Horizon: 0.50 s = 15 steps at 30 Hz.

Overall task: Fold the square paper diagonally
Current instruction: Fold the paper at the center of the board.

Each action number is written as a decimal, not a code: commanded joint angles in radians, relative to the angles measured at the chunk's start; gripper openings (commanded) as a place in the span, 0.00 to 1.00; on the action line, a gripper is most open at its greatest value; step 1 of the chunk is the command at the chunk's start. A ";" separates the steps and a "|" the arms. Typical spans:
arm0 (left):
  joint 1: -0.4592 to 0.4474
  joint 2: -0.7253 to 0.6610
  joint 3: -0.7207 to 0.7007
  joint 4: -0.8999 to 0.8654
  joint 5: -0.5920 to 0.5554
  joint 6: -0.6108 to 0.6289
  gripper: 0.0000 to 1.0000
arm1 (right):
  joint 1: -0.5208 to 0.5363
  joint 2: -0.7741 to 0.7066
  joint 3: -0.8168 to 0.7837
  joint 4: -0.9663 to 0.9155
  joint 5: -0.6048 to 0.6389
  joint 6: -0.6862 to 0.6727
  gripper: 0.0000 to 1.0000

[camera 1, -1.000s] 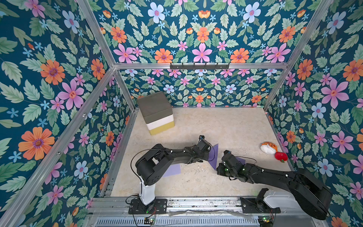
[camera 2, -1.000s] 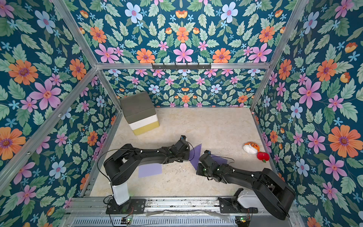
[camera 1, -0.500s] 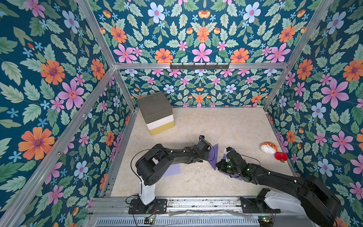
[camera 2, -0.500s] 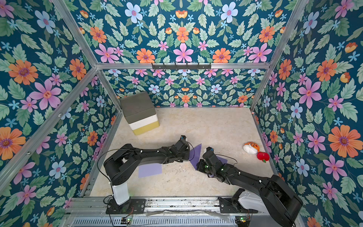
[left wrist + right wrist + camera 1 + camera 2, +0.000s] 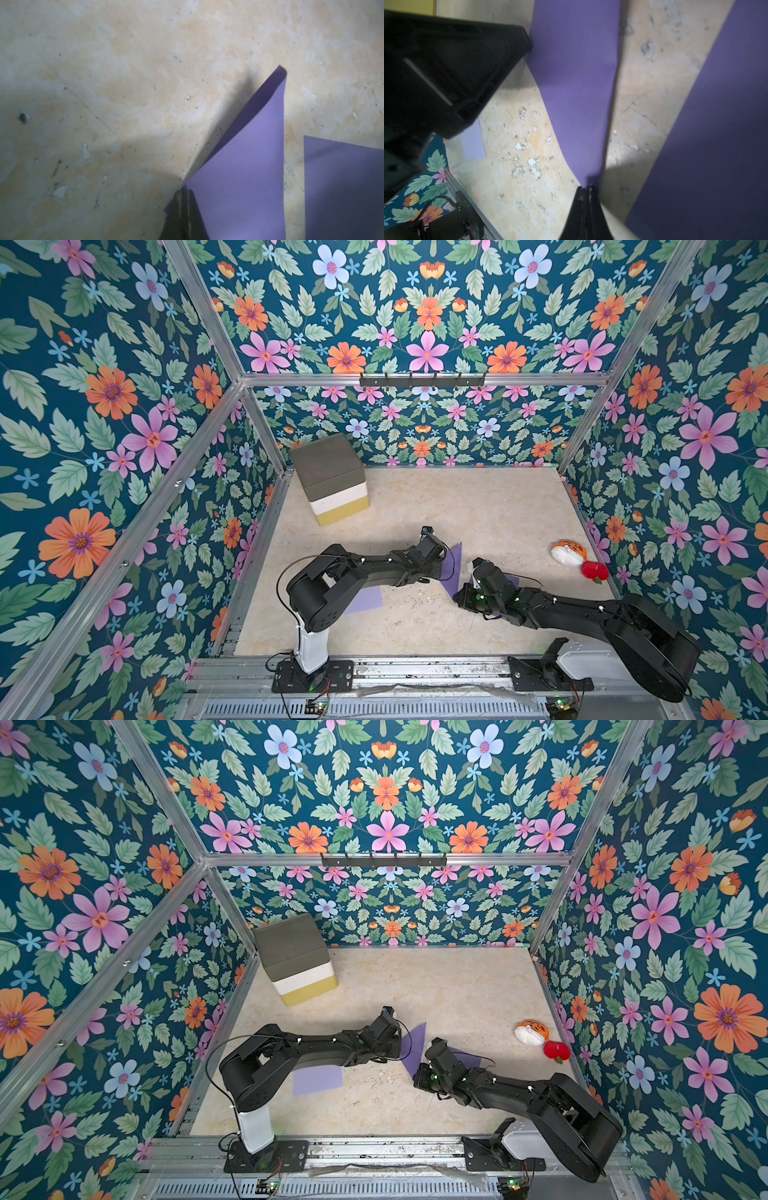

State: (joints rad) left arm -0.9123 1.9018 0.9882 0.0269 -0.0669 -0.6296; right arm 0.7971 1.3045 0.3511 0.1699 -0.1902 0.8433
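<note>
The purple paper (image 5: 453, 570) is held up, curled, near the middle of the surface's (image 5: 415, 497) front edge. The left fingers (image 5: 179, 209) pinch one corner and the right fingers (image 5: 581, 212) another. No crease shows, so flattening remains, I'd say.

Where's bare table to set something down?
Back stretch of the table between the stacked box and tiger plush is bare; so is the front strip along the metal rail. Crowded mid-front: left gripper and right gripper pinch the purple paper.
</note>
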 commanded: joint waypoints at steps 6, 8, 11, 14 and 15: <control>0.007 0.065 -0.023 -0.419 -0.045 0.006 0.00 | 0.012 -0.067 -0.054 -0.071 0.012 -0.005 0.00; 0.007 0.065 -0.023 -0.418 -0.044 0.005 0.00 | 0.011 -0.111 -0.068 -0.082 0.006 -0.006 0.00; 0.007 0.065 -0.023 -0.415 -0.042 0.007 0.00 | -0.020 -0.191 -0.074 -0.089 0.005 -0.010 0.04; 0.007 0.063 -0.023 -0.416 -0.039 0.007 0.00 | -0.132 -0.258 -0.070 -0.061 -0.062 -0.039 0.13; 0.007 0.062 -0.023 -0.414 -0.039 0.007 0.00 | -0.169 -0.270 -0.067 -0.047 -0.083 -0.045 0.16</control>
State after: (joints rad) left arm -0.9123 1.9038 0.9924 0.0193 -0.0681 -0.6296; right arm 0.6880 1.0630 0.2787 0.1009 -0.2142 0.8318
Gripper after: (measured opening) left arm 0.073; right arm 0.137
